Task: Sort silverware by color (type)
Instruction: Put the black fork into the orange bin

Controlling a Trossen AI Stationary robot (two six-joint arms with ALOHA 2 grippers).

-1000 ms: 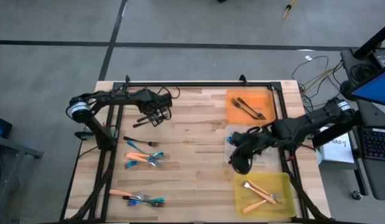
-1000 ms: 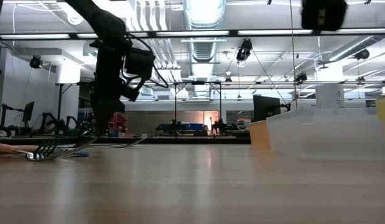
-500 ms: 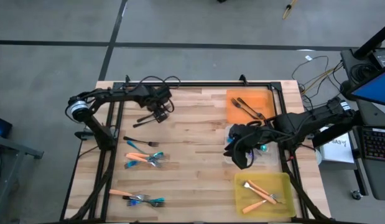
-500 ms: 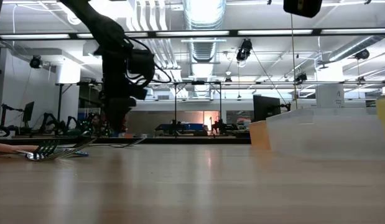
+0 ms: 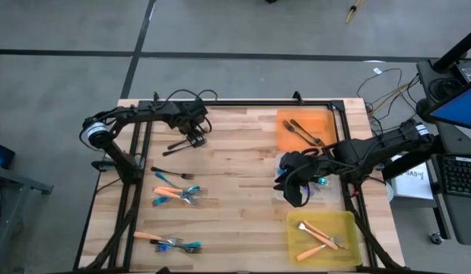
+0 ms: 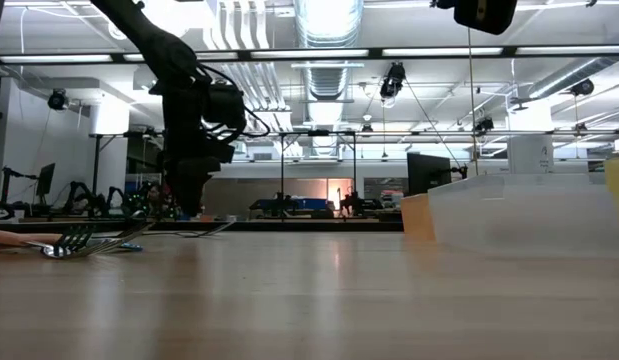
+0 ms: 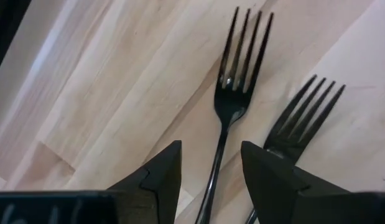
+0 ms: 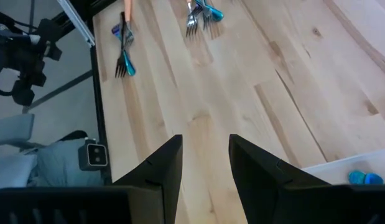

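While the right gripper (image 5: 294, 192) hovered spread over the clear tray (image 5: 326, 192), the left gripper (image 7: 211, 171) hung parted above two black forks (image 7: 232, 93) on the bare wood at the left.

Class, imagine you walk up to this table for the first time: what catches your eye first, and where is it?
Probably the bright orange tray at the table's far right corner, holding dark forks, and the yellow tray near the front right with orange-handled forks. Next, the left gripper hovering with open fingers over two dark forks on the bare wood at the far left.
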